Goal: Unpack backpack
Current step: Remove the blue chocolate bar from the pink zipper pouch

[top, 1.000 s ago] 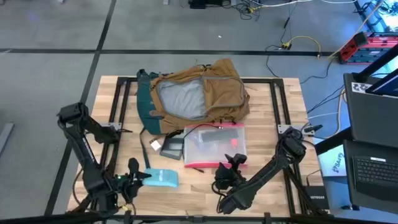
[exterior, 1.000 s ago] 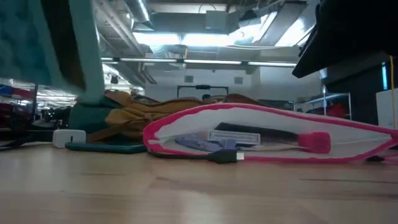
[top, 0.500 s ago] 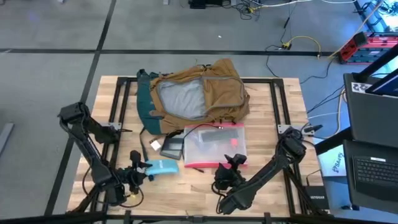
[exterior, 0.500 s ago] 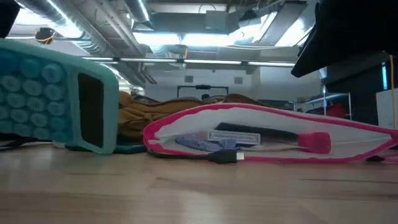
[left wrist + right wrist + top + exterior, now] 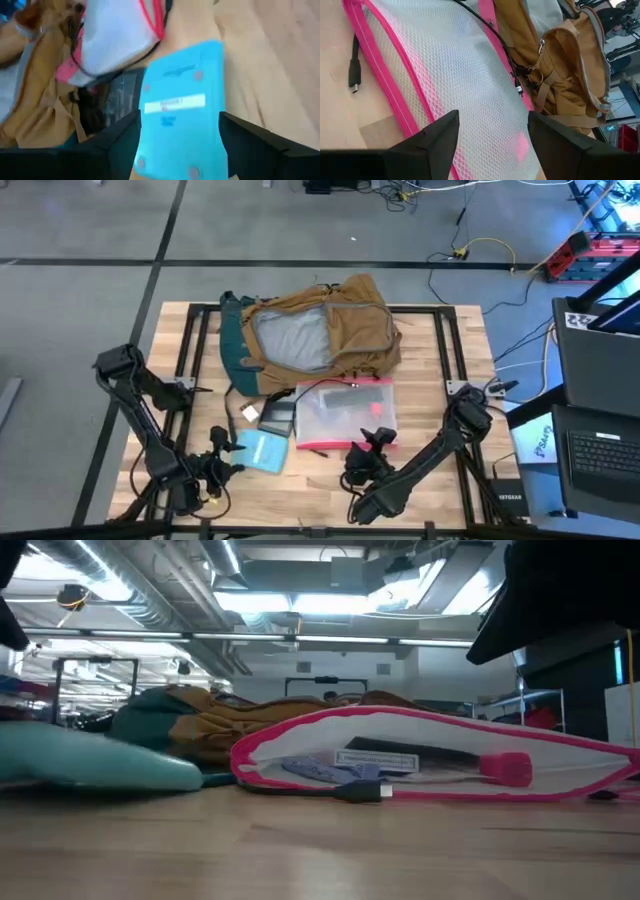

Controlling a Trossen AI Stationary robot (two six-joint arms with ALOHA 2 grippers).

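1. Backpack (image 5: 320, 330) lies at the far middle of the table (image 5: 440, 480), main flap open, grey lining showing. Nothing visible inside it from above.
2. Pouch (image 5: 345, 415), clear mesh with pink edge, lies flat just in front of the backpack, touching its near edge. Inside: a dark flat item along the far side, a pink piece near the right front corner; the low view also shows a white-labelled item and something bluish-purple.
3. A black cable (image 5: 345, 790) with a plug end lies on the table at the pouch's front edge.
4. A dark flat device (image 5: 277, 416) lies just left of the pouch, with a small white block (image 5: 249, 413) beside it.
5. Teal calculator (image 5: 262, 450) is tilted, its left end raised off the table, back side up, in front of the dark device, left of the pouch.
6. Left gripper (image 5: 222, 460) is low at the table's front left; fingers spread either side of the calculator's near end. Cannot tell if they touch it.
7. Right gripper (image 5: 372, 442) sits low at the pouch's front edge, fingers spread, holding nothing, pointing over the mesh toward the backpack.
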